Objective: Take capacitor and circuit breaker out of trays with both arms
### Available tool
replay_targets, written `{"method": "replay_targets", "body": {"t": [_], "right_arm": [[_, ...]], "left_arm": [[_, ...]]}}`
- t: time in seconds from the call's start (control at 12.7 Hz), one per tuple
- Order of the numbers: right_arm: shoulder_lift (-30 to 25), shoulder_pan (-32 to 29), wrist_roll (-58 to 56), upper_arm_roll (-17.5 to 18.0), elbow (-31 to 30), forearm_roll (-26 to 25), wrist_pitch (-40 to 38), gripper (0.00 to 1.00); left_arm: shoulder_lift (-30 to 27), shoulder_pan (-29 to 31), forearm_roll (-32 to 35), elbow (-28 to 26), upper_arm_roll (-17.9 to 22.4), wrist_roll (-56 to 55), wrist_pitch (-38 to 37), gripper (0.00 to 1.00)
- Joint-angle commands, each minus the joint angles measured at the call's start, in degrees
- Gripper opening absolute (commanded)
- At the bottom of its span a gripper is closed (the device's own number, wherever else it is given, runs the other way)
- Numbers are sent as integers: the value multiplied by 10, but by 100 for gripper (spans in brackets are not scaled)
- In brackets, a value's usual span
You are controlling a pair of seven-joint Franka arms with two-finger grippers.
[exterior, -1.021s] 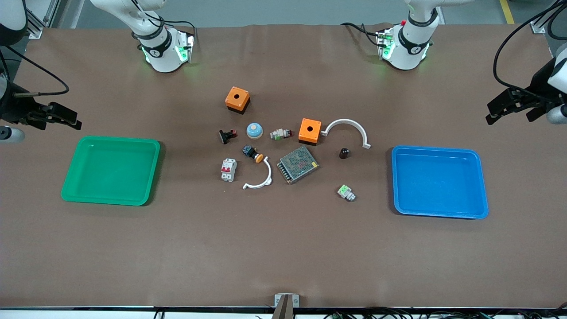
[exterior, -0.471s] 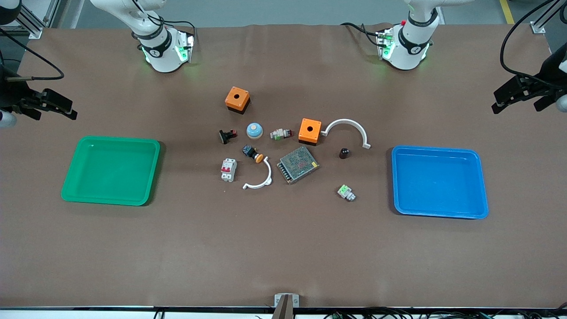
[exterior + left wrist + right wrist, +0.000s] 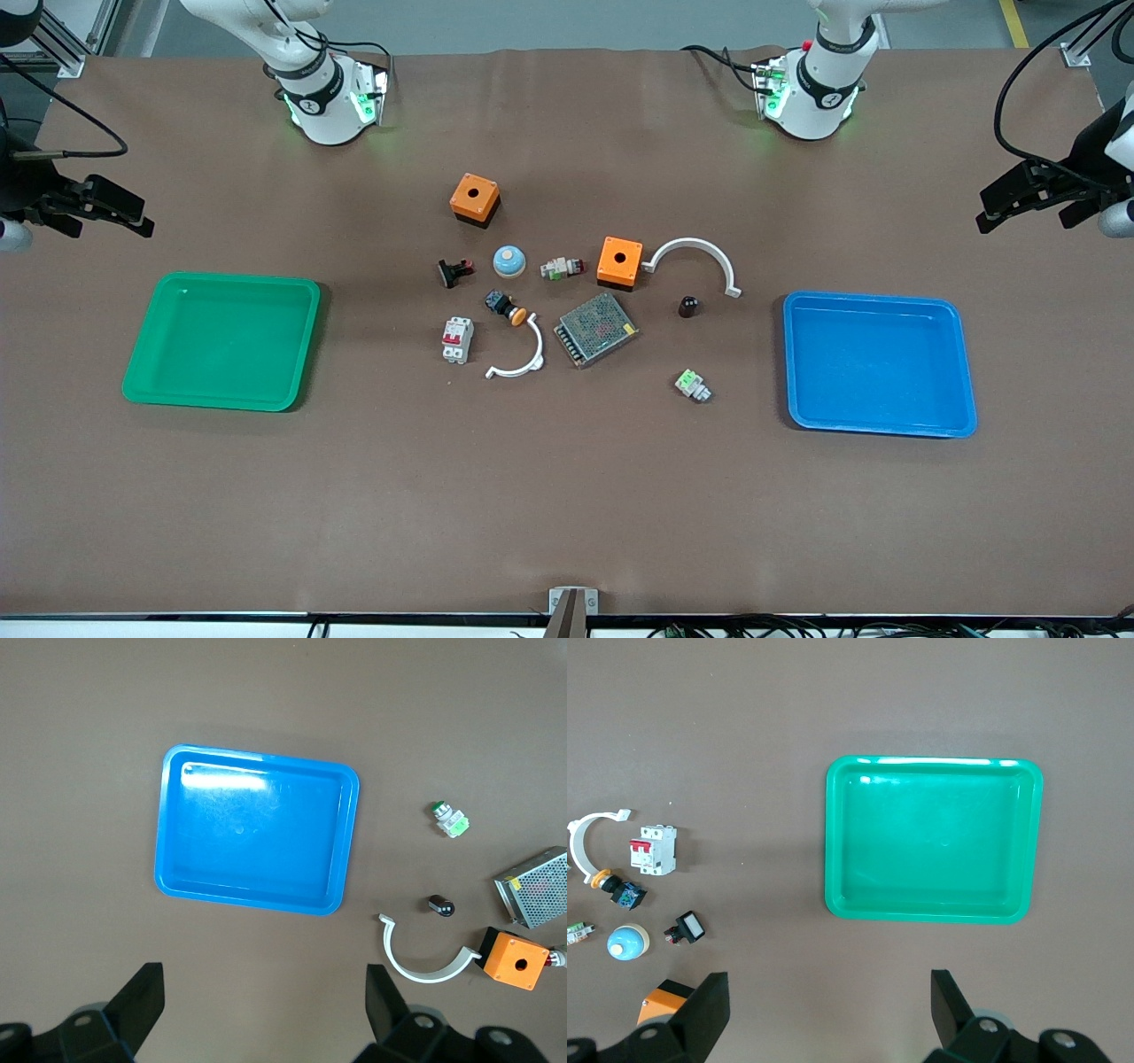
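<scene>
The capacitor (image 3: 688,307), a tiny black cylinder, stands on the table between the orange box and the blue tray; it also shows in the left wrist view (image 3: 440,905). The breaker (image 3: 457,339), a white block with a red switch, lies on the side of the parts cluster nearest the green tray; it also shows in the right wrist view (image 3: 653,850). My left gripper (image 3: 1028,206) is open and empty, high over the left arm's end of the table (image 3: 263,979). My right gripper (image 3: 97,217) is open and empty, high over the right arm's end (image 3: 828,983).
A blue tray (image 3: 877,299) lies toward the left arm's end and a green tray (image 3: 221,279) toward the right arm's end. Between them lie two orange boxes (image 3: 475,198), two white arcs (image 3: 695,246), a mesh power supply (image 3: 595,329), a white-and-green module (image 3: 692,385), a push button (image 3: 505,307) and a blue dome (image 3: 509,260).
Both grippers have shifted a little at their ends of the table, still open. The parts and trays have not moved.
</scene>
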Motion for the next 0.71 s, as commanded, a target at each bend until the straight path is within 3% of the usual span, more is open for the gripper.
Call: {"method": "replay_targets", "body": {"t": [0.0,0.63], "right_arm": [[-20,6,-6,-2,-20,-4,9,100],[-19,6,-17,-1,-20,-25,14,100]], "left_arm": [[10,1,-10,11,0,2,-9,100],[23,2,-6,31,1,2,-10,100]]}}
